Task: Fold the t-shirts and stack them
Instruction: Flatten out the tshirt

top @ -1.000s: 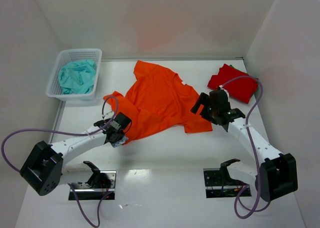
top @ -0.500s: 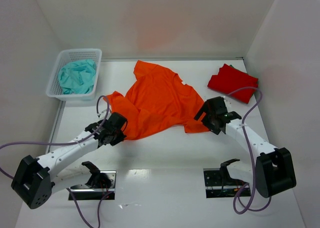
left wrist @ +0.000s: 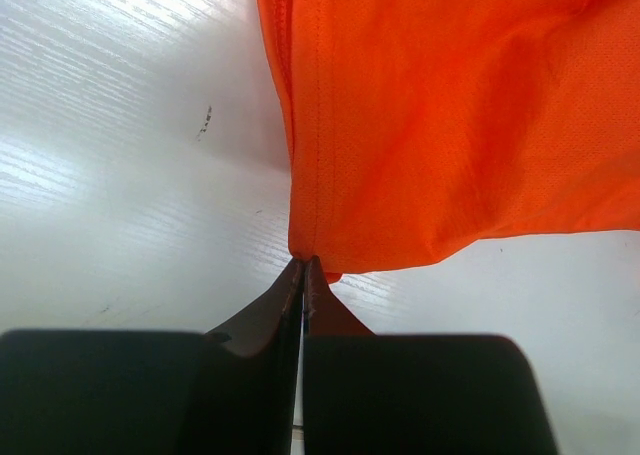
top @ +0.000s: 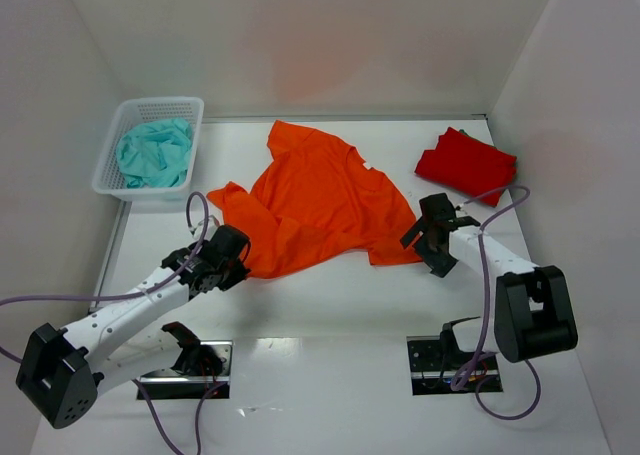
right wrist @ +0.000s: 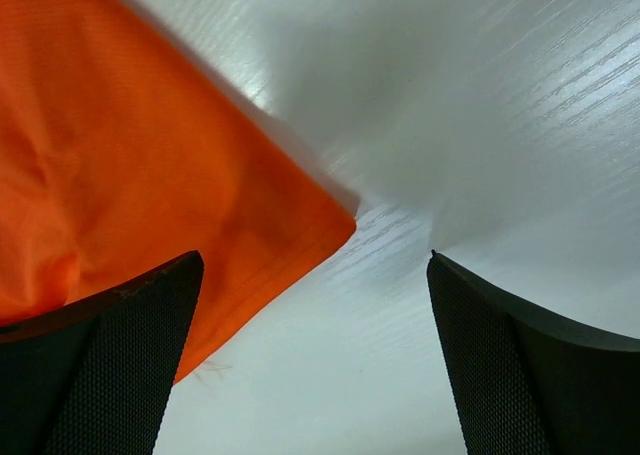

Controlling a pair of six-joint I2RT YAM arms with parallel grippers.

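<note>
The orange t-shirt lies spread and wrinkled in the middle of the table, collar toward the back. My left gripper is at its near left corner. In the left wrist view the left gripper is shut, its tips pinching the hem of the orange t-shirt. My right gripper stands open at the shirt's near right corner. In the right wrist view that orange corner lies between the wide-apart fingers of the right gripper, untouched. The red t-shirt lies folded at the back right.
A white mesh basket holding a teal cloth stands at the back left. White walls close in the table on the left, back and right. Two black docking stands sit near the front edge.
The left gripper closed on the orange shirt's near left corner. The right gripper moved toward the front edge and down to the shirt's near right corner, still open.
</note>
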